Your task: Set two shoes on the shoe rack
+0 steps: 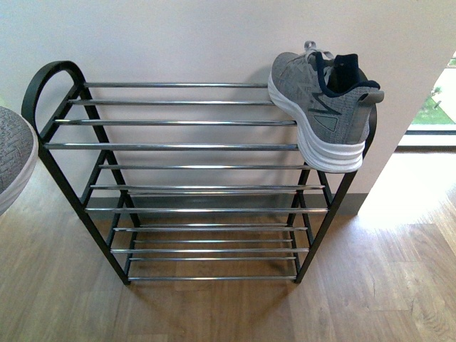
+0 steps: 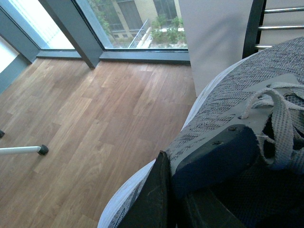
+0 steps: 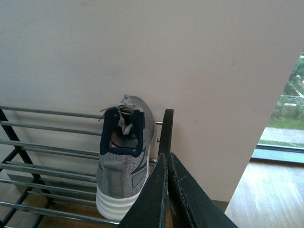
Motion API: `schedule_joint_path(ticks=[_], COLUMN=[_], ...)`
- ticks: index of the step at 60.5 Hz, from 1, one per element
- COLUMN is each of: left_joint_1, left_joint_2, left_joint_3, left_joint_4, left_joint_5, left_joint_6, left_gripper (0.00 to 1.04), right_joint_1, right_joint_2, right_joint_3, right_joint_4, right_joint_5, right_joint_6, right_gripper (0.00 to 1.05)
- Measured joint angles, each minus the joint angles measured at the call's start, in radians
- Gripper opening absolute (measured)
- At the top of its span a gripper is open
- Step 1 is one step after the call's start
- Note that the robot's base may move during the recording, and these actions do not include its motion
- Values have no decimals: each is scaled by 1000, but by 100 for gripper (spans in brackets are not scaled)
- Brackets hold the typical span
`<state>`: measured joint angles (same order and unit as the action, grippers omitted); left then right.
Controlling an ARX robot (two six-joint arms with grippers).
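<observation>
You are bringing the second shoe (image 1: 13, 153) in toward the shoe rack (image 1: 171, 146). It is showing only at the 9 o'clock edge of the front view, off the rack and above the floor (image 1: 214, 313). Your left gripper (image 2: 180, 202) is clamping its navy collar beside the laces, closed down on the fabric (only the near finger is showing clearly, so I am judging partly from that). The first shoe (image 1: 320, 107) is sitting at the 3 o'clock end of the top shelf, toe toward the wall (image 1: 178, 35). Its heel is seeming to hang past the front rod. Your right gripper (image 3: 167, 159) is moving well back from that heel, fingers pressed together and holding nothing.

For a clean placement, I am suggesting you carry the shoe over the rounded frame loop (image 1: 44, 75) at 9 o'clock rather than through it. Keep the sole level, point the toe at 12 o'clock, and lower until the sole is bearing on several rods before you let go.

The top shelf is lying open from 9 o'clock through its middle, so you are not needing to crowd the first shoe. The wall is closing off 12 o'clock. The gaps between rods and the front rod at 6 o'clock are where a tilted sole is likely to slip.
</observation>
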<state>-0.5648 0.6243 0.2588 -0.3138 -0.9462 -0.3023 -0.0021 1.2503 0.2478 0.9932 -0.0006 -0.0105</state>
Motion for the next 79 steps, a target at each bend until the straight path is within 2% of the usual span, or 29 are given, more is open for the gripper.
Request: schedule_joint_path(ticks=[16,24,59,60,64,79], left_joint_1=[0,0,0,0,0,0], left_joint_2=[0,0,0,0,0,0], left_joint_3=[0,0,0,0,0,0], left_joint_4=[0,0,0,0,0,0], left_joint_5=[0,0,0,0,0,0], left_joint_6=[0,0,0,0,0,0], left_gripper=[2,2,2,2,2,2], right_joint_1=[0,0,0,0,0,0], right_joint_2=[-163,-188,-647,-658,-682,-682], right_joint_3=[-105,-164,-228,-228,-228,-228], right_joint_4=[-62,-24,-402,-413,-424,-425], right_joint_5=[0,0,0,0,0,0], right_joint_6=[0,0,0,-1,0,0], right_gripper=[2,2,2,2,20,60])
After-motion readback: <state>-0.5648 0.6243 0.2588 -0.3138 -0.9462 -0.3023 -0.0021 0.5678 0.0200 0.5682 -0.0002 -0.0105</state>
